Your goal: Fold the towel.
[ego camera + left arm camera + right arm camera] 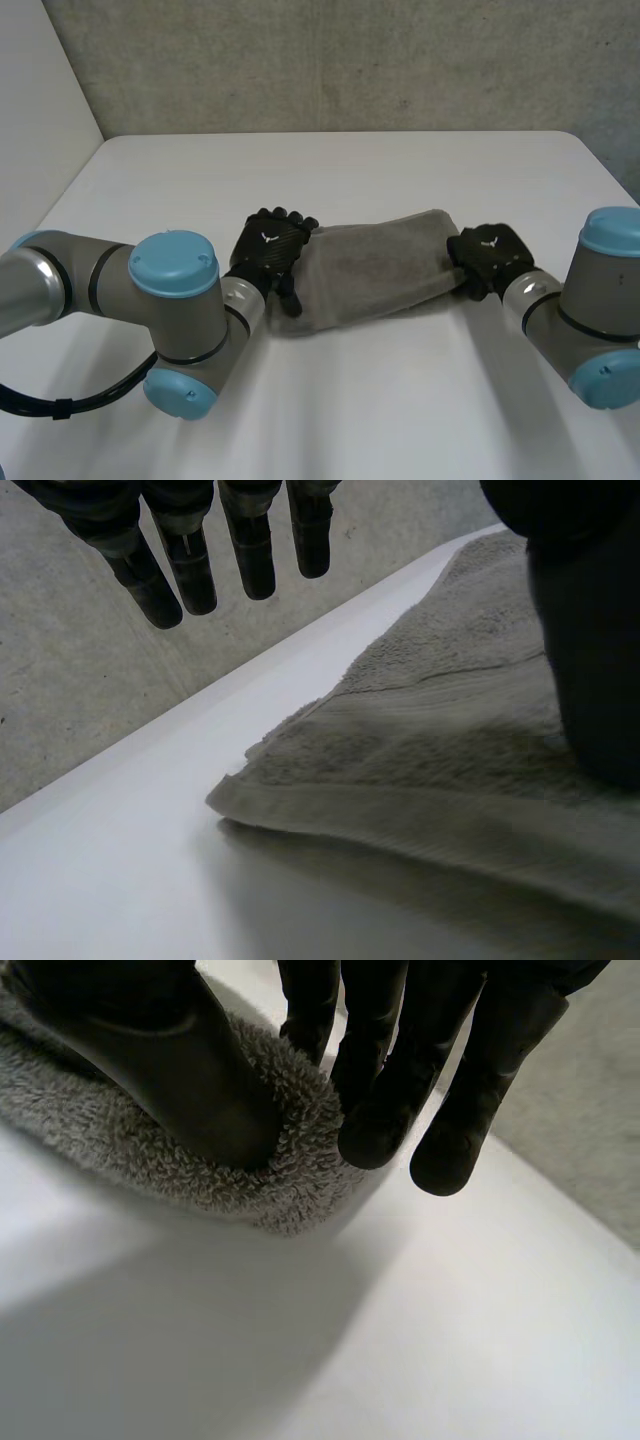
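A grey towel (370,265) lies folded in a long strip across the middle of the white table (340,170). My left hand (270,245) rests at the towel's left end. In the left wrist view its fingers (180,570) are straight and held off the table beyond the towel's corner (430,750), and its thumb (590,680) lies on the cloth. My right hand (490,255) is at the towel's right end. In the right wrist view its thumb (180,1060) presses on top of the towel's edge (290,1175), and its fingers (390,1090) curl in against that edge, pinching it.
A grey wall (330,60) stands behind the table's far edge. White table surface stretches in front of the towel (400,400) and behind it.
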You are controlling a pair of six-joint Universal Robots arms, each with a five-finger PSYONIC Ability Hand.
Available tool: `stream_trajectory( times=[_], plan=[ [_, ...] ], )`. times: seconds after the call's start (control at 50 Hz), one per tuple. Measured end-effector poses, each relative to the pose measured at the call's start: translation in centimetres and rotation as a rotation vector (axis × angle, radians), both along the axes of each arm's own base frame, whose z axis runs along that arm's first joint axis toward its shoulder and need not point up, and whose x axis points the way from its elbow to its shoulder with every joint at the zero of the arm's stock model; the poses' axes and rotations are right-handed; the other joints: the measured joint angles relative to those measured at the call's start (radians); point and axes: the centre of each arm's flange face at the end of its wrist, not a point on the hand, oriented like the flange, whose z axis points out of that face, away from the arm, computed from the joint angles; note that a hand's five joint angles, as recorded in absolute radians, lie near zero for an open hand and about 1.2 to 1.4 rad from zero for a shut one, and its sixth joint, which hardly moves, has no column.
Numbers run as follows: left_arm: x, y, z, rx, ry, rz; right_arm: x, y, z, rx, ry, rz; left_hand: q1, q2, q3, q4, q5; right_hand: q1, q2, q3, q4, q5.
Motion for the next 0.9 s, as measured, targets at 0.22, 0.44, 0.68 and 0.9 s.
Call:
stream_trajectory(
  times=[0.22, 0.44, 0.68, 0.9],
  plan=[
    [1.0, -1.1, 4.7, -0.089, 0.064, 0.05, 7.4, 2.5, 4.2, -0.301, 0.202, 0.219, 0.0, 0.0, 0.0, 0.0, 0.0, 0.015, 0.0, 0.002, 0.0, 0.009],
    [6.5, -4.3, 9.6, -0.186, 0.111, 0.269, 17.1, 10.8, 0.6, -0.546, 0.323, 0.69, 0.0, 0.0, 0.0, 0.0, 0.0, 0.024, 0.012, 0.002, 0.0, 0.009],
    [8.1, -5.1, 10.1, -0.187, 0.13, 0.31, 17.3, 13.0, -1.1, -0.381, 0.185, 0.822, 0.0, 0.0, 0.0, 0.0, -0.001, -0.651, -0.665, -0.64, -0.653, -0.662],
    [5.9, -4.6, 10.7, -0.171, 0.236, 0.25, 11.6, 6.9, 5.2, -0.038, -0.235, 0.462, 0.0, 0.0, 0.0, 0.0, -0.001, -1.059, -1.002, -1.096, -1.086, -1.083]
  ],
)
